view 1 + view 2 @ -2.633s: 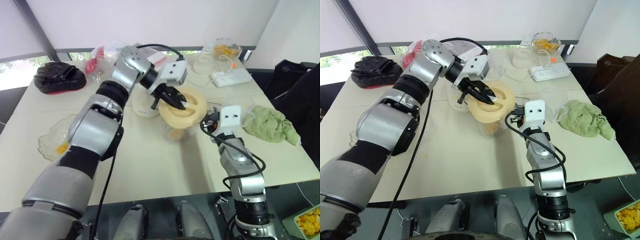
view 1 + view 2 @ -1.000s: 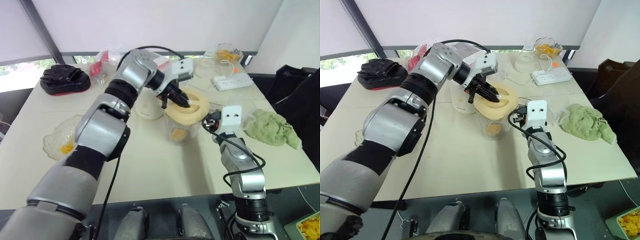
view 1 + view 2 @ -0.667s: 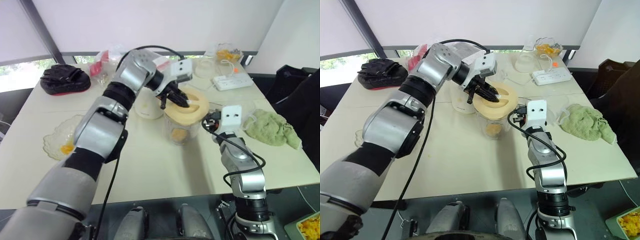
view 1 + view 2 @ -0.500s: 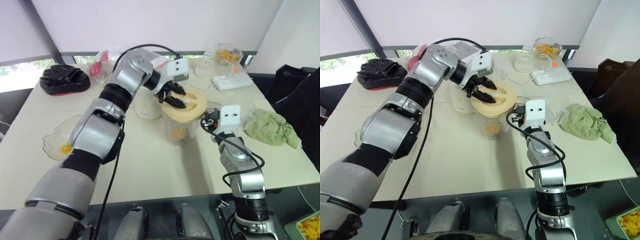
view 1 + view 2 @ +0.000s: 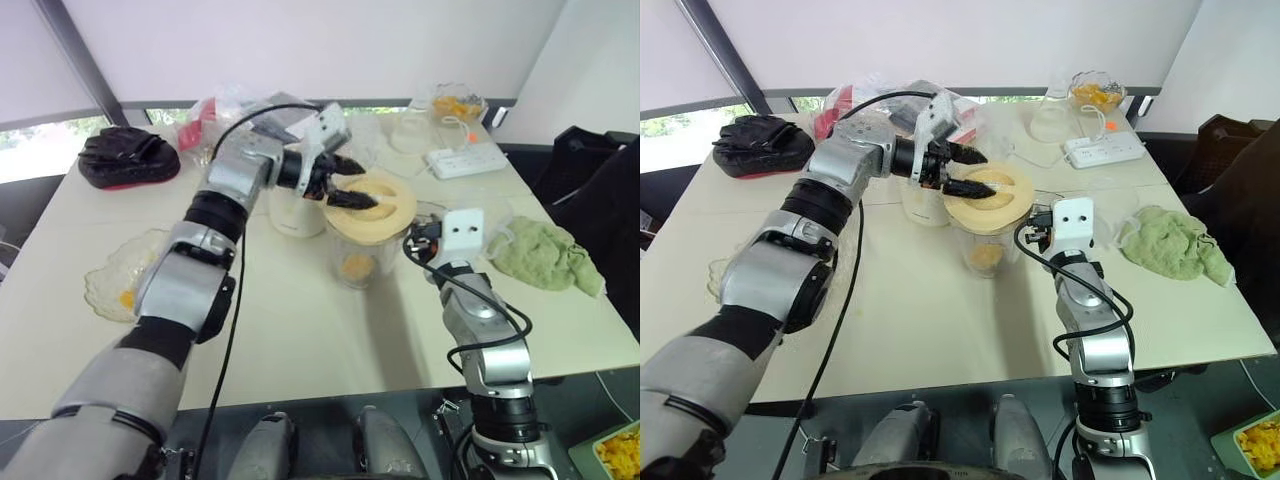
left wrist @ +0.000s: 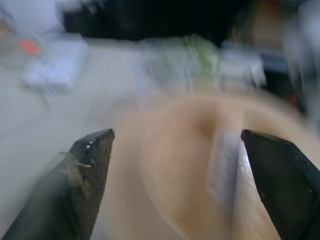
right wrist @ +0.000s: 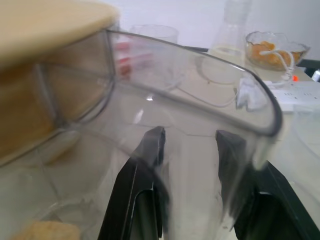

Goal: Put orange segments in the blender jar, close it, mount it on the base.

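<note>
The clear blender jar (image 5: 356, 262) stands mid-table with orange segments (image 5: 354, 268) at its bottom. A cream lid (image 5: 378, 210) rests roughly level on its rim. My left gripper (image 5: 351, 182) hovers at the lid's left edge, open, one finger above and one low by the lid's handle; the left wrist view looks between its spread fingers (image 6: 85, 170) at the blurred lid (image 6: 200, 165). My right gripper (image 5: 418, 240) is at the jar's right side; in the right wrist view its fingers (image 7: 150, 150) clasp the jar's clear handle. The white blender base (image 5: 293, 212) stands just behind-left of the jar.
A glass dish (image 5: 100, 290) with an orange piece sits at the left edge, a black mitt (image 5: 128, 158) at back left. A green cloth (image 5: 545, 255) lies right. A power strip (image 5: 468, 158), a bowl of orange segments (image 5: 455, 104) and plastic bags (image 5: 215, 115) line the back.
My left gripper has let go of the lid, drawn back a little to the left and opened. The lid, tilted before, now lies level on the jar. The right arm stayed put.
</note>
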Robot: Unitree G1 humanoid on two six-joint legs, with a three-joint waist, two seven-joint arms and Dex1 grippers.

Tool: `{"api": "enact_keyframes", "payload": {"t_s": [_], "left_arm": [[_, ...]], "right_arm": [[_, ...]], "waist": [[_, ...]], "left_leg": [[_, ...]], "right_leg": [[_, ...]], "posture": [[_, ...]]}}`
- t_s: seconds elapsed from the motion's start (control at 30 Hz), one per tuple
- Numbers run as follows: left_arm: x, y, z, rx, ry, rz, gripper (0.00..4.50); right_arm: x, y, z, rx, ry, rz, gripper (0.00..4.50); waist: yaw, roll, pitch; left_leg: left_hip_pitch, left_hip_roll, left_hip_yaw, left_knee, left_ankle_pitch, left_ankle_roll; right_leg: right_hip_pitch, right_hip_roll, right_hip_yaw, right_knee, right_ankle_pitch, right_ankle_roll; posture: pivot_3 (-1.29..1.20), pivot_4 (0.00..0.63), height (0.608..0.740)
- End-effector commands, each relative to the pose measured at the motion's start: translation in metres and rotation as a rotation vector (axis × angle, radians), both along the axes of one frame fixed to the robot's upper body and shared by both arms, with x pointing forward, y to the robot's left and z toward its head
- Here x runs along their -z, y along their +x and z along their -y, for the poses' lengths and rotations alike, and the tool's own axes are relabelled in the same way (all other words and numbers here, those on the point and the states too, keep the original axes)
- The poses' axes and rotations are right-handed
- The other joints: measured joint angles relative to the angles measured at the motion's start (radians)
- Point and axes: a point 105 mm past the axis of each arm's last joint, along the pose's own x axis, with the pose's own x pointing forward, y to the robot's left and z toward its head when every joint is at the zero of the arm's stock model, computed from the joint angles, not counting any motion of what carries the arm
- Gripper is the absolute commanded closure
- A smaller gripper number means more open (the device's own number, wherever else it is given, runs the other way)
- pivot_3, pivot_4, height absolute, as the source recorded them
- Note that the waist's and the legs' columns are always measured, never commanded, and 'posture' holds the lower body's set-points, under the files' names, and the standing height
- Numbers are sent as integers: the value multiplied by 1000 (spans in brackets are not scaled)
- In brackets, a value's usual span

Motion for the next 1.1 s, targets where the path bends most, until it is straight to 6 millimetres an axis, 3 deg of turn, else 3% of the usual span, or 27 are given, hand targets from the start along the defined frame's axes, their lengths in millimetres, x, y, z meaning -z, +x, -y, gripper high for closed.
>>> {"api": "enact_keyframes", "payload": {"t_s": [0.03, 0.17, 0.3, 0.33, 0.43, 0.53, 0.67, 0.8, 0.9, 1.1], "left_arm": [[-76, -6, -7, 2, -378, -6, 308], [-105, -9, -22, -21, -575, 1, 308], [-107, -3, -33, -159, -557, 68, 308], [-102, 1, -44, -231, -529, 105, 308], [-73, 8, -69, -411, -339, 243, 308], [-47, 2, -84, -458, -214, 290, 308], [25, -23, -117, -481, 113, 325, 308], [69, -48, -136, -514, 235, 212, 308], [84, -60, -137, -541, 245, 175, 308], [97, -76, -120, -561, 221, 169, 308]], "right_arm": [[2, -2, -3, -17, -15, -5, 3431], [3, -3, -2, -22, -20, -8, 3431], [2, -3, -1, -24, -23, -8, 3431], [0, -2, -1, -22, -19, 1, 3431], [-12, 0, 0, -10, 6, 48, 3431], [-22, 3, 1, -4, 31, 80, 3431], [-49, 15, 0, -10, 62, 135, 3431], [-75, 27, 1, -20, 79, 170, 3431], [-94, 35, 4, -26, 96, 192, 3431], [-139, 47, 10, -26, 112, 247, 3431]], "waist": [[-6, 0, 0], [-7, 0, 0], [-5, 0, 0], [-5, 0, 0], [-8, 1, 0], [-6, 1, 0], [-10, 2, 0], [-5, 3, 1], [-1, 3, 2], [0, 3, 2]], "left_leg": [[-1, 0, 0, 0, 0, 0], [-1, 0, 1, -2, 3, -5], [-1, 0, 1, -2, 3, -6], [-1, 0, 1, -2, 3, -6], [3, 0, 2, -5, 4, -7], [2, 0, 2, -7, 5, -9], [-6, 0, 3, -7, 5, -9], [-14, 0, 2, -6, 5, -9], [-15, 0, 2, -5, 5, -9], [-15, -1, 2, -3, 5, -9]], "right_leg": [[-1, 0, 0, 0, 0, 0], [-2, 0, 1, 0, 0, 0], [-2, 0, 2, 0, 0, 0], [-2, 0, 2, 0, 0, 0], [-1, 0, 3, 0, 0, 0], [-4, 0, 4, 0, 0, 0], [-13, -1, 5, 1, 0, -1], [-20, -1, 5, 1, 1, -1], [-20, -2, 4, 1, 1, -1], [-19, -2, 3, 0, 1, -1]], "posture": [[0, 150, 740], [0, 150, 740], [0, 150, 740], [0, 150, 740], [0, 150, 740], [0, 150, 740], [0, 150, 740], [0, 150, 740], [0, 150, 740], [0, 150, 740]]}}
